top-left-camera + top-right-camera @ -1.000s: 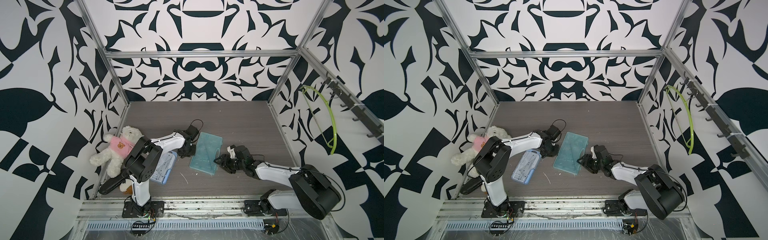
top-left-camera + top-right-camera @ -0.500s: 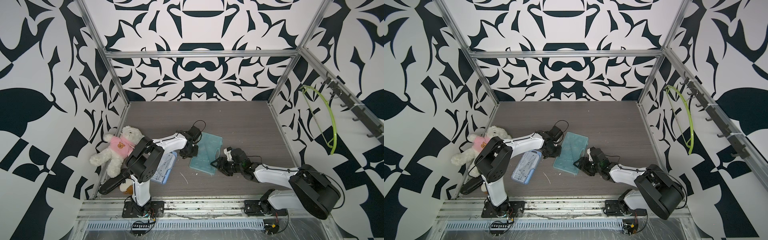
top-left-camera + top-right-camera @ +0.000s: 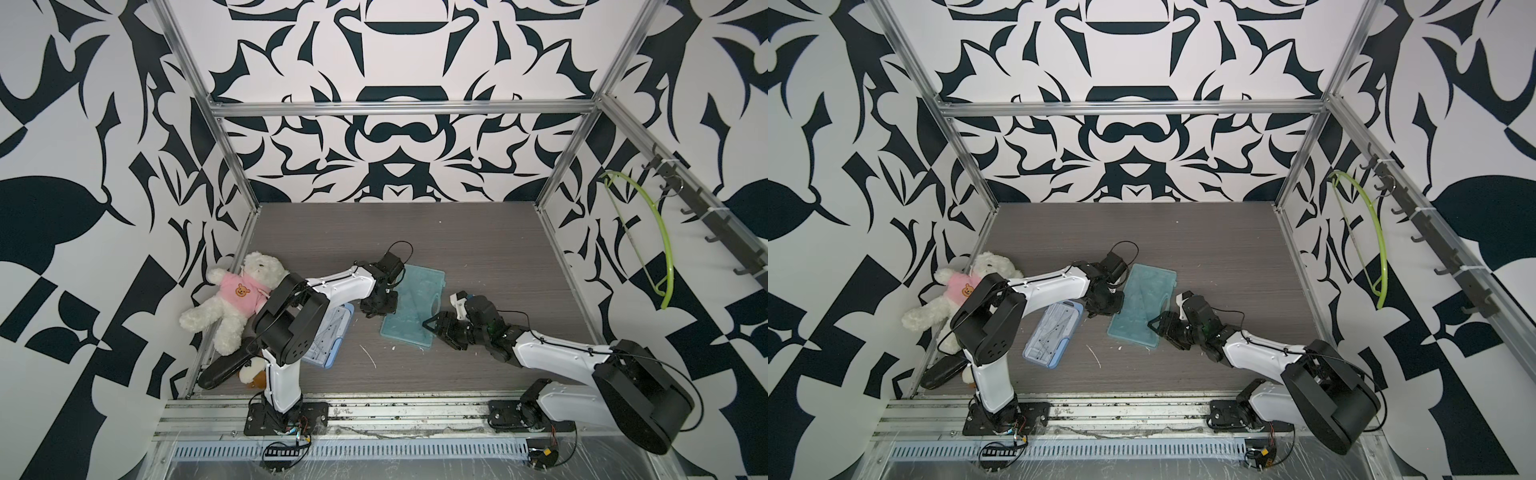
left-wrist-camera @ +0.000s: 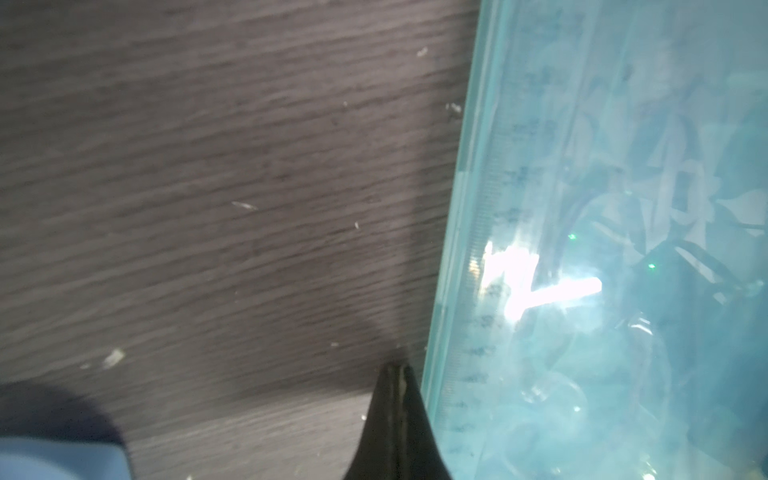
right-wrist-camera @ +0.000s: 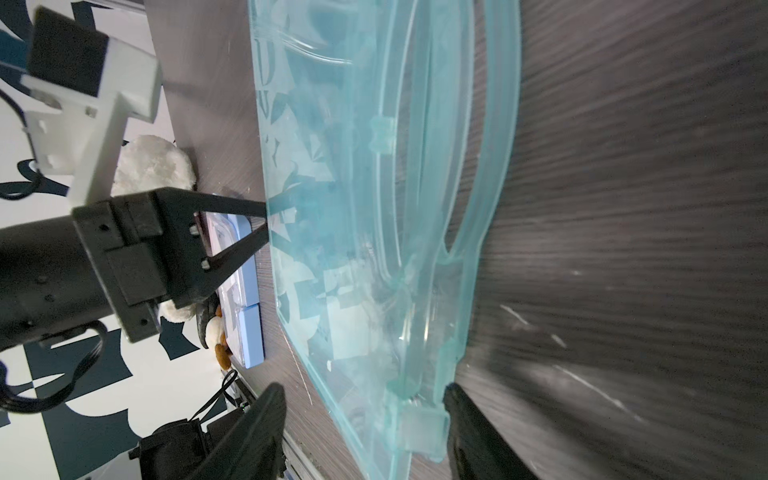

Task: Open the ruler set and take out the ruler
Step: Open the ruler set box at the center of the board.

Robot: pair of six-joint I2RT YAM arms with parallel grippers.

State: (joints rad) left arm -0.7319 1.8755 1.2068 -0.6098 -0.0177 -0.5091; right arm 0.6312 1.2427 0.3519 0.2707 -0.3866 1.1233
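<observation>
Flat at mid-table, long axis running away from the rail, closed case [image 3: 413, 307] flanked by left gripper [image 4: 395, 374] pinched shut just beside its left long edge and right gripper [image 3: 434, 328] half-parted astride the near-right clasp [image 5: 424, 424], likely best placed for prying.

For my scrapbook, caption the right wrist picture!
Open right gripper straddles the teal ruler case; shut left gripper sits opposite.

Teal ruler set [image 3: 412, 306] on table [image 3: 465, 237]

Open tabletop [image 3: 415, 232] behind ruler set [image 3: 411, 307]
</observation>
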